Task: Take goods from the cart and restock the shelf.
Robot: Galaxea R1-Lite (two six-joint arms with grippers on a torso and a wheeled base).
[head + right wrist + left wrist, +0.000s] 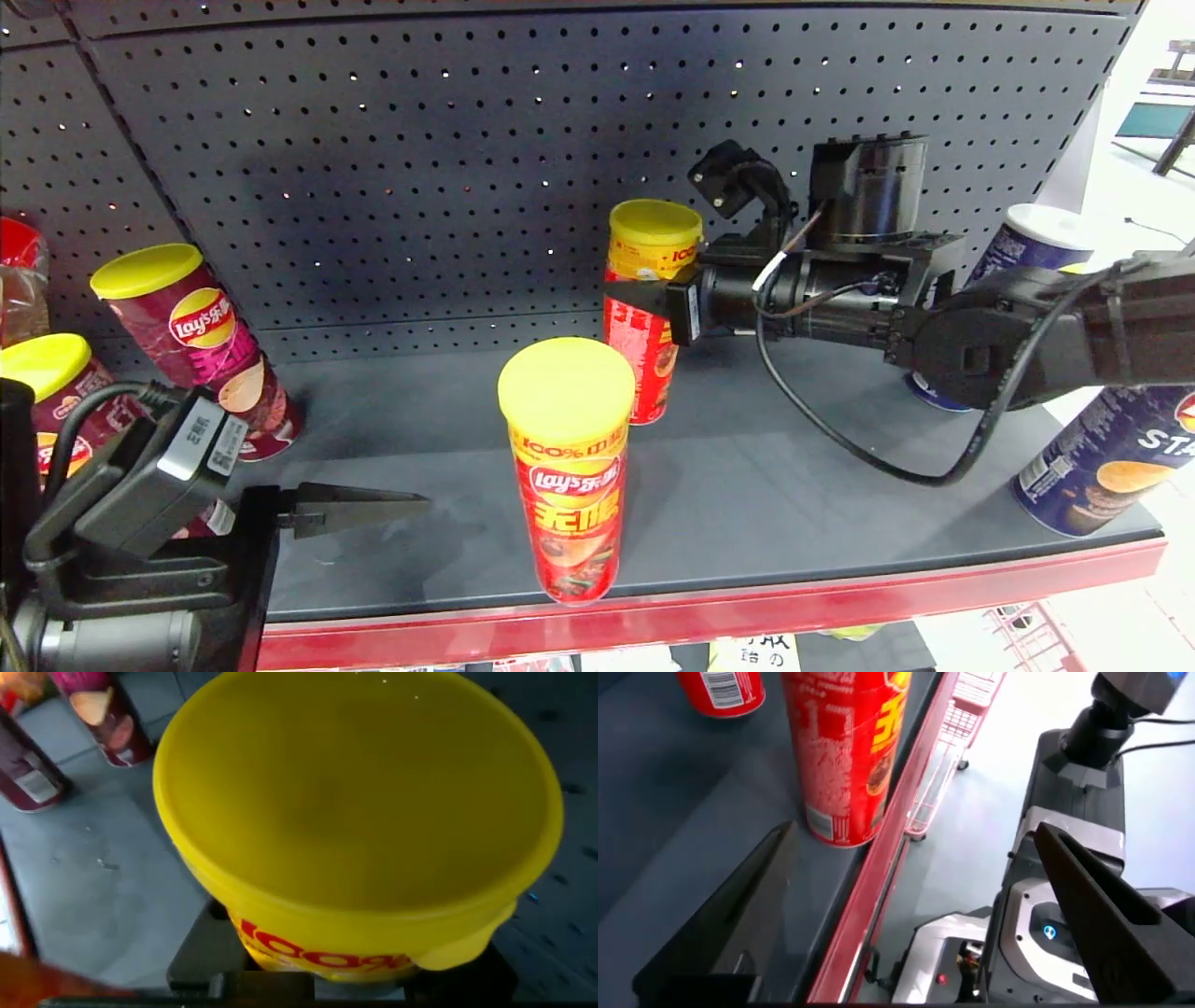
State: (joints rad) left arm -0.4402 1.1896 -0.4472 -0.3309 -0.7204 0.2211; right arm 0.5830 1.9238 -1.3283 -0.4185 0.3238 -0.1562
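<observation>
Centre frame: right gripper (647, 304) clamps the upright, lidded rear red can (654, 227). Lower left: left gripper (910, 854) is spread wide and empty, near the lidded front red can (567, 471).

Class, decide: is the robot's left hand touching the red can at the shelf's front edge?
Apart. The head view shows bare shelf between the left hand and the front red can.
</observation>
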